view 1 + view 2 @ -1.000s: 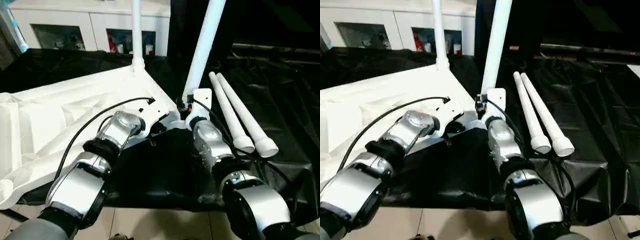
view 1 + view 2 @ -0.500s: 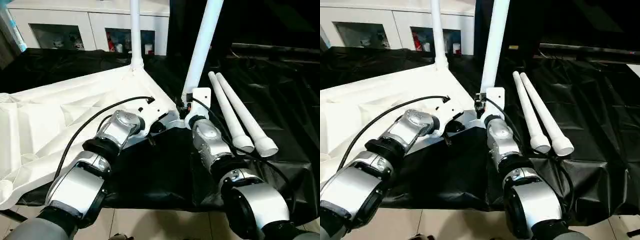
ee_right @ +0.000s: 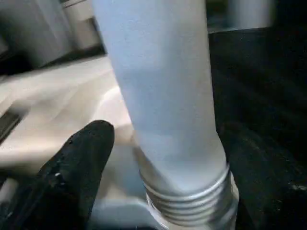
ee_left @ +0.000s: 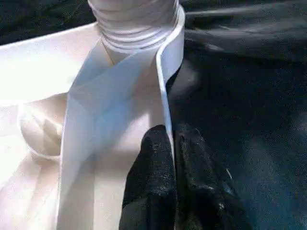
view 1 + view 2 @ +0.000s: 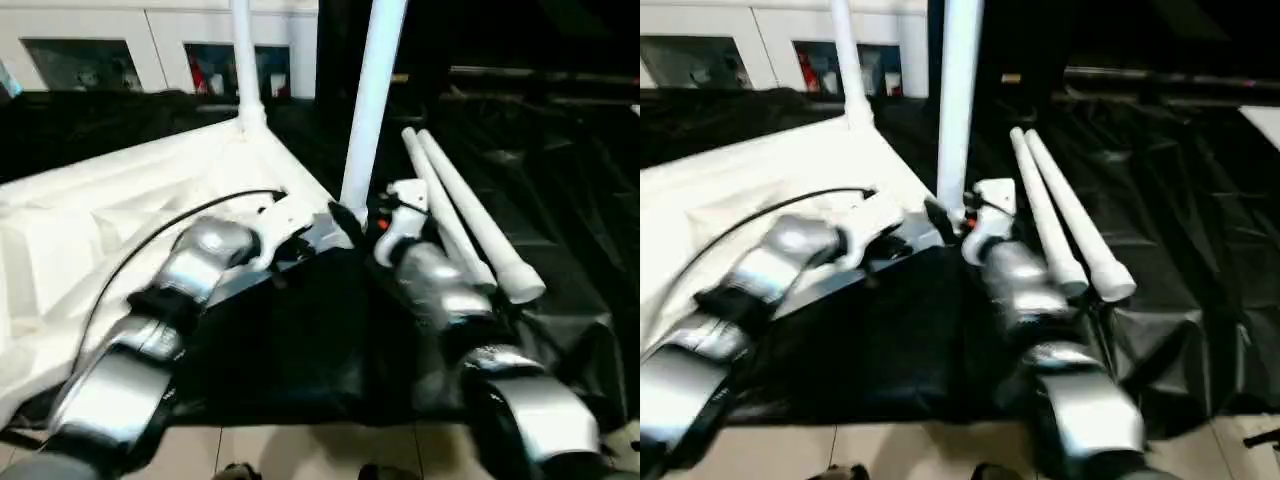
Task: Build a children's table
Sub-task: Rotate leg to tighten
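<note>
Head views, tabletop: the white tabletop [image 5: 120, 215] lies ribbed underside up on the black-draped work table [image 5: 560, 190], so its corner sockets face upward to take the legs.
Head views, fitted legs: one leg [image 5: 243, 60] stands at the far corner and a second leg [image 5: 372, 100] rises from the near corner, between the two forearms.
Head views, spare legs: two loose legs [image 5: 470, 215] lie side by side on the cloth just beside the right arm, probably kept within reach for the remaining sockets.
Left wrist view, left gripper [image 4: 171, 139]: its black fingers [image 4: 153, 167] are pressed together on the thin upright tabletop rim [image 4: 165, 100], apparently to steady the top while the leg seats.
Right wrist view, right gripper [image 3: 163, 158]: its jaws stand wide on either side of the near-corner leg, one finger [image 3: 79, 163] clear of the tube, so nothing is gripped; the threaded collar [image 3: 189, 201] sits at the socket.
</note>
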{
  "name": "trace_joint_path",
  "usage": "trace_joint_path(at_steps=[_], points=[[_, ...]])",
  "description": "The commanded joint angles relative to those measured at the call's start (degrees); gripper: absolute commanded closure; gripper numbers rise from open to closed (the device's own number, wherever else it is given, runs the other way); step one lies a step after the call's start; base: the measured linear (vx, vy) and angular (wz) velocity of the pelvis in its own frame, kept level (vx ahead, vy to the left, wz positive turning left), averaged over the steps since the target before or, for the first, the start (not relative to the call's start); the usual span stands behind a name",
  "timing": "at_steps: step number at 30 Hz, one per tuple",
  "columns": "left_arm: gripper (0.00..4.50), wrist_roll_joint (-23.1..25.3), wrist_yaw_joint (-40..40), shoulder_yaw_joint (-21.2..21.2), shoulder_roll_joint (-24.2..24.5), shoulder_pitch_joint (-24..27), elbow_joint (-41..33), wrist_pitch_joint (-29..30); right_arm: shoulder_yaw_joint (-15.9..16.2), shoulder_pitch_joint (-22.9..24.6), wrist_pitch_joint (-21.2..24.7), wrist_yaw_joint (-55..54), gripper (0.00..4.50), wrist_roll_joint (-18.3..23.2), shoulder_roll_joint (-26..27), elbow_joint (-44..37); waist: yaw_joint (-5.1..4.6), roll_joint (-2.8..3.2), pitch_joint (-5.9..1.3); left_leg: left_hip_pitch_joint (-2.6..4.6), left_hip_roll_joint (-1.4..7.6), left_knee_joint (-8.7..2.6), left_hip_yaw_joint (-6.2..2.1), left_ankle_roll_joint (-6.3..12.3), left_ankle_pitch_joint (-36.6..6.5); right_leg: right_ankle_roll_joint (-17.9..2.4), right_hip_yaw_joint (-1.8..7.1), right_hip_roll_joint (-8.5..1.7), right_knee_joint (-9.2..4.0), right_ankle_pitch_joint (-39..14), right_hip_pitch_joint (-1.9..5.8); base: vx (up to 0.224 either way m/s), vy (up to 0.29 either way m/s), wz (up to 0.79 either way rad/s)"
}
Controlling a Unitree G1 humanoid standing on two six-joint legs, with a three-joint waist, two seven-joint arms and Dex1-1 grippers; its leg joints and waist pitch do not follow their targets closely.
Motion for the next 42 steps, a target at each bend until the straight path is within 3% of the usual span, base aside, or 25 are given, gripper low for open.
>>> trace_joint_path(at_steps=[1, 2, 5, 11, 14, 19, 22, 24, 26, 28, 42], points=[[4.5, -1.3, -6.4, -2.1, 0.2, 1.7, -3.0, -4.3, 4.3, 2.0, 4.1, 8.7, 0.4, -0.3, -1.4, -4.8, 0.29, 0.73, -4.36, 0.69, 1.71, -2.77, 0.08, 7.0, -4.4, -17.4, 1.89, -2.67, -1.67, 5.8, 3.62, 0.068, -0.017, -0.01], [4.5, -1.9, -7.7, -1.9, 0.9, 2.6, -4.1, -4.6, 5.7, 3.4, 4.9, 12.1, 0.4, -0.3, -3.3, -7.5, 0.6, 1.02, -4.44, 0.75, 1.87, -2.56, 0.24, 7.7, -2.8, -18.5, 1.69, -2.66, -1.31, 9.1, 3.67, 0.061, -0.006, -0.03], [4.5, -3.0, -10.5, -1.9, 2.1, 4.0, -5.8, -6.6, 7.8, 5.4, 5.7, 17.5, 0.4, -0.8, -6.7, -11.2, 1.41, 0.66, -4.81, 1.19, 1.96, -1.89, 0.8, 8.51, -0.6, -19.5, 1.57, -2.26, -0.55, 14.6, 3.73, 0.02, -0.002, -0.01], [4.5, -7.9, -18.9, -0.6, 4.7, 7.6, -11.5, -6.0, 11.9, 9.4, 6.6, 27.6, 0.4, -3.4, -14.1, -18.6, 2.33, 0.25, -4.46, 1.25, 2.22, -2.18, 0.95, 6.93, -5.1, -18.0, 1.67, -2.57, -1.1, 4.9, 3.79, 0.0, 0.0, 0.0], [4.5, -8.9, -20.2, -0.1, 5.3, 8.4, -12.6, -5.6, 12.9, 10.4, 8.0, 28.9, 0.4, -3.5, -15.6, -21.2, 2.61, 0.31, -4.15, 1.56, 2.39, -2.43, 0.98, 4.55, -9.1, -16.5, 1.96, -2.71, -1.71, -2.9, 3.4, 0.0, 0.0, 0.0], [4.5, -9.2, -20.3, 0.8, 5.5, 8.7, -12.1, -6.5, 13.8, 11.4, 8.5, 29.6, 0.4, -3.5, -16.5, -22.9, 2.74, 0.07, -4.02, 1.7, 2.2, -2.59, 0.92, 1.8, -12.8, -13.7, 2.3, -2.76, -2.34, -11.4, 3.02, 0.0, 0.0, 0.0], [4.5, -9.1, -20.3, 0.9, 5.6, 9.1, -12.4, -6.3, 14.1, 11.9, 8.6, 29.7, 0.4, -3.8, -16.7, -23.6, 2.76, 0.02, -4.2, 1.6, 2.09, -2.47, 0.91, 2.02, -11.5, -13.5, 2.29, -2.59, -2.08, -9.6, 3.07, 0.0, 0.0, 0.0], [4.5, -8.6, -20.3, 1.1, 5.6, 9.3, -12.5, -6.1, 14.5, 12.5, 9.1, 29.9, 0.4, -4.2, -16.8, -24.5, 2.76, -0.05, -4.52, 1.33, 1.93, -2.11, 0.91, 3.13, -8.6, -14.4, 2.16, -2.5, -1.44, -4.9, 3.31, 0.0, 0.0, 0.0], [4.5, -8.5, -20.3, 1.1, 5.7, 9.3, -12.4, -6.2, 14.6, 12.6, 9.1, 29.7, 0.4, -4.3, -16.7, -24.5, 2.77, 0.01, -4.57, 1.27, 1.9, -1.99, 0.91, 3.62, -7.8, -14.7, 2.11, -2.48, -1.29, -3.5, 3.34, 0.0, 0.0, 0.0], [4.5, -8.3, -20.3, 1.1, 5.7, 9.3, -12.3, -6.3, 14.7, 12.6, 9.0, 29.4, 0.67, -4.2, -16.5, -24.2, 2.8, -0.05, -4.63, 1.34, 1.85, -1.83, 1.01, 4.23, -7.4, -15.2, 2.11, -2.43, -1.2, -2.5, 3.3, 0.0, 0.0, 0.0], [4.5, -8.3, -20.5, 1.2, 5.9, 9.4, -12.1, -6.2, 14.4, 14.0, 8.4, 28.3, 1.63, -4.0, -15.4, -24.5, 2.92, 0.11, -4.77, 1.3, 1.86, -1.59, 0.83, 3.29, -9.4, -15.1, 2.09, -2.54, -1.15, -5.4, 3.31, 0.0, 0.0, 0.0]])
